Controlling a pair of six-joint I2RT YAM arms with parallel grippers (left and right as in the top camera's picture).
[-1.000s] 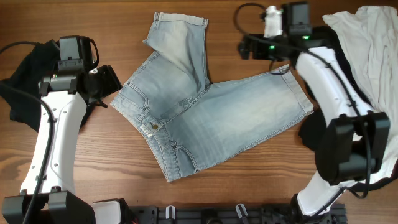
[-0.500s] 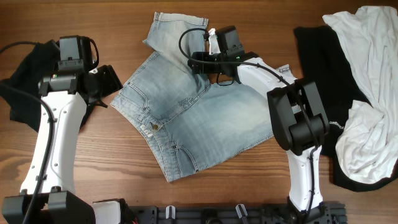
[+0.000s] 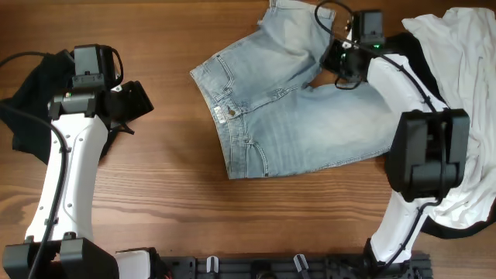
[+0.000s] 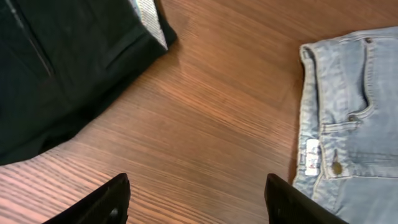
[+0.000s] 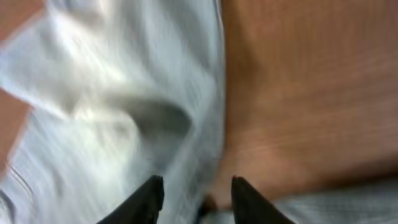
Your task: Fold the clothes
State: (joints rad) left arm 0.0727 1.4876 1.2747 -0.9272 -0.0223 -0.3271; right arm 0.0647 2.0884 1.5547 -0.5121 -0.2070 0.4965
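The light-blue denim shorts lie spread at the upper right of the table, waistband toward the left. My right gripper sits on their upper edge. In the blurred right wrist view its jaws are partly open. My left gripper hangs open over bare wood, with the shorts' waistband to its right and nothing between its fingers. A black garment lies crumpled at the far left. A white shirt is heaped at the far right.
The wooden table shows bare wood between the left arm and the shorts. A dark equipment rail runs along the front edge. The right arm's base stands at the front right, against the white shirt.
The shorts have slid up and to the right along with my right gripper, and the spread legs now lie closer together. The right jaws have closed in. The left arm has hardly moved.
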